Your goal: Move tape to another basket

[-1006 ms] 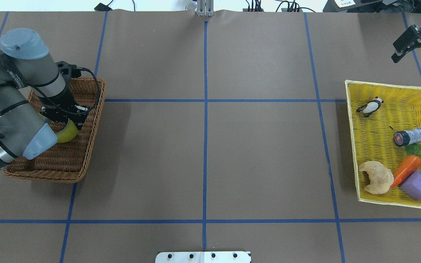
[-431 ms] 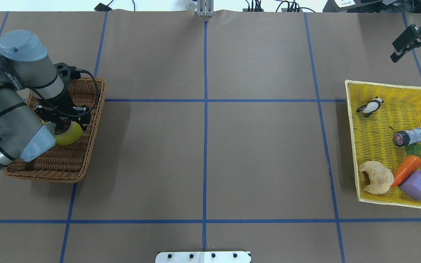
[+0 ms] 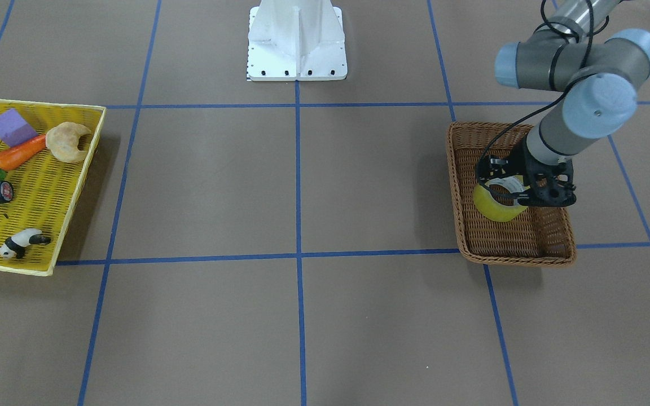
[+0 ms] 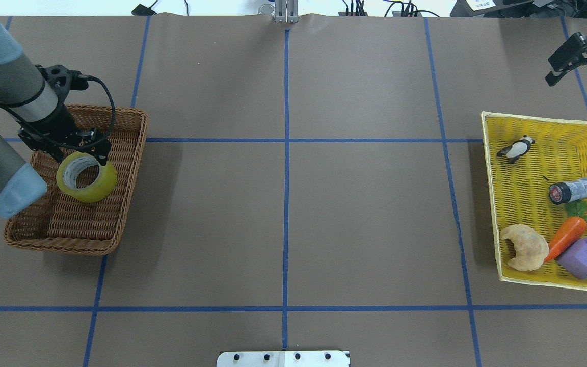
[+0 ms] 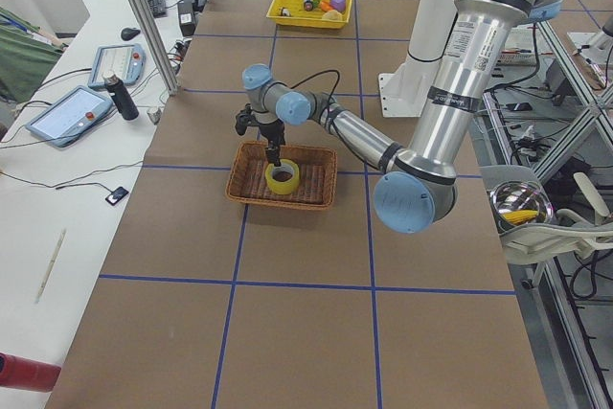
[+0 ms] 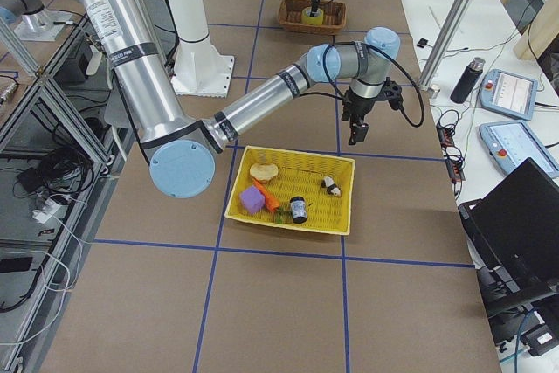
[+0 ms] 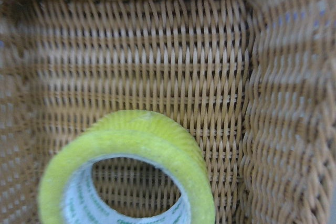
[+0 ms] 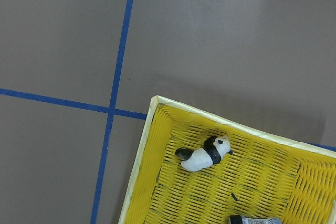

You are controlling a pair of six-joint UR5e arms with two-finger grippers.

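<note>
Left gripper (image 4: pixel 85 153) over the tape (image 4: pixel 87 178), roll low inside the wicker basket (image 4: pixel 125 168).

Gripper is by the roll's upper wall; whether it has hold of the wall, with a finger inside the core, cannot tell. Roll is open-face up; a rim pinch likely suits a wide ring with no other handle. Whether the tape clears the weave or touches it: cannot tell, wrist view shows only blurred wicker through the core. Fingertips visible below the gripper body in the fixed views. Right gripper (image 4: pixel 561 61) hovers over bare tabletop (image 4: pixel 365 204) beyond the yellow tray (image 4: pixel 492 204), idle, jaws fully open. Tray holds panda (image 4: pixel 515 148), bottle (image 4: pixel 572 190), carrot (image 4: pixel 568 234), croissant (image 4: pixel 525 247), purple block (image 4: pixel 585 257).
</note>
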